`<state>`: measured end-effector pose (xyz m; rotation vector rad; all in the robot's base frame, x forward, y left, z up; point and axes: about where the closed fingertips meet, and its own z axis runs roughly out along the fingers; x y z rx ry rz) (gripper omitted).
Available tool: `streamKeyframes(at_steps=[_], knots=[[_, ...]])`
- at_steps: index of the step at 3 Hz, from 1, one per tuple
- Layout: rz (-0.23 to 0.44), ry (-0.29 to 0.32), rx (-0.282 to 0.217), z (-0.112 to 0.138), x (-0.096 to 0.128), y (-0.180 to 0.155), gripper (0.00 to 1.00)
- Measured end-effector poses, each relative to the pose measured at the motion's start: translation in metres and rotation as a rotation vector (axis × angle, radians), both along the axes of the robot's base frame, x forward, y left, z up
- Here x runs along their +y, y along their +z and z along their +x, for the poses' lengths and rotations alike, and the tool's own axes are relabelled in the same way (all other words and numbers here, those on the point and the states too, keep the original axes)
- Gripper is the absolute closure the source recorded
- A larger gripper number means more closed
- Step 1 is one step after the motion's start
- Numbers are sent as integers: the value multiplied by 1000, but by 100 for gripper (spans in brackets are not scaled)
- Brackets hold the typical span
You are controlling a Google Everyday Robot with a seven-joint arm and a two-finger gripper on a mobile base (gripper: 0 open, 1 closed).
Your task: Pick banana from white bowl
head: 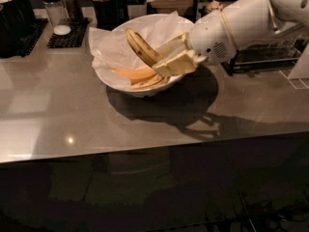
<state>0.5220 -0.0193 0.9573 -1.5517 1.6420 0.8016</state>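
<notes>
While the white arm (241, 23) reaches in from the right, its pincer (159, 59) sits over the right half of the white bowl (120, 87), just inside the rim. Its two pale fingers (176, 63) are drawn narrow onto the lower end of the banana (141, 46), one finger above that end and one below it. The banana, yellow with dark brown speckles, slants up and to the left from the pincer, its free dark tip raised above the bowl's contents. Below and left of the pincer lie plainer yellow-orange bananas (135, 74) on the bowl's floor, just under the lower finger. Crinkled white paper (108, 50) lines the bowl and stands up beyond the pincer on the far and left sides. The bowl rests on a grey glossy tabletop (58, 115), and a dark shadow spreads on it beneath the pincer and the bowl. Well to the left and behind the pincer is a black mat (72, 37) carrying a glass shaker (55, 11); a dark cup of wooden sticks (104, 4) stands behind the bowl. To the right of the pincer, behind the arm, sits a dark wire rack (260, 57)
</notes>
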Motion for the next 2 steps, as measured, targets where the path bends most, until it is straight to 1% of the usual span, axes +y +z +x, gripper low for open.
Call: streamKeyframes(at_steps=[1, 2], knots=[[-16, -47, 4, -15, -8, 3, 100], [-17, -48, 4, -15, -9, 3, 100]])
